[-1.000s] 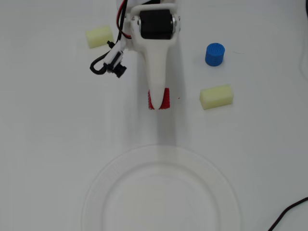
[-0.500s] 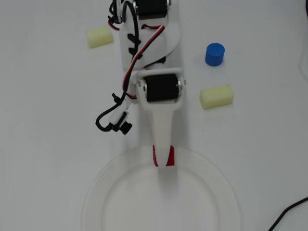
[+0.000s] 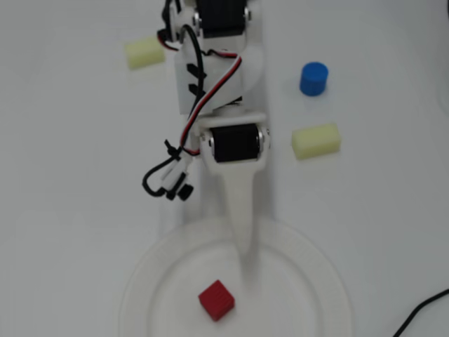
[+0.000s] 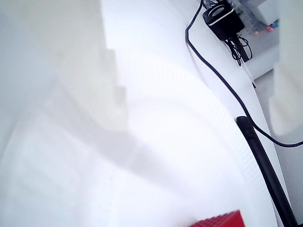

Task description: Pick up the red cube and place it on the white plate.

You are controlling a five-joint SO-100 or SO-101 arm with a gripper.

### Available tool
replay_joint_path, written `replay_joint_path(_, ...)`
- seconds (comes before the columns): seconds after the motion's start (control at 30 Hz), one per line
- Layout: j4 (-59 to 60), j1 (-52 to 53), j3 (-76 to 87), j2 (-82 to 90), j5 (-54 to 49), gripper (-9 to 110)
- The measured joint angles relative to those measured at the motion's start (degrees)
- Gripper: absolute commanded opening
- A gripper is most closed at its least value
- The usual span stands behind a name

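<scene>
The red cube (image 3: 216, 300) lies on the white plate (image 3: 328, 281) at the bottom of the overhead view, left of the plate's centre. My white gripper (image 3: 248, 271) reaches down over the plate, its tip just right of and above the cube and apart from it. In the wrist view the cube (image 4: 218, 221) shows only as a red top edge at the bottom, resting on the plate (image 4: 227, 142). The gripper (image 4: 199, 118) is open and empty, with one white finger (image 4: 71, 71) at the left and the other at the right edge.
A blue cylinder (image 3: 313, 78) and a pale yellow block (image 3: 316, 140) lie right of the arm. Another yellow block (image 3: 144, 52) lies upper left. A black cable (image 3: 421, 316) runs at the bottom right; the wrist view shows it (image 4: 213, 71) beside the plate, leading to a black adapter (image 4: 220, 19).
</scene>
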Motion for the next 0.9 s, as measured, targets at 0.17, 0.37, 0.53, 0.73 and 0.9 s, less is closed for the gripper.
replay_joint_path(0.17,10.9,0.0,0.0,8.35,2.11,39)
replay_joint_path(0.37,30.94,0.0,2.46,27.33,6.5,46)
replay_joint_path(0.53,38.85,0.0,18.11,53.79,4.75,44)
replay_joint_path(0.73,49.83,0.0,38.67,90.26,2.81,43)
replay_joint_path(0.9,56.87,3.08,49.75,107.4,2.72,43)
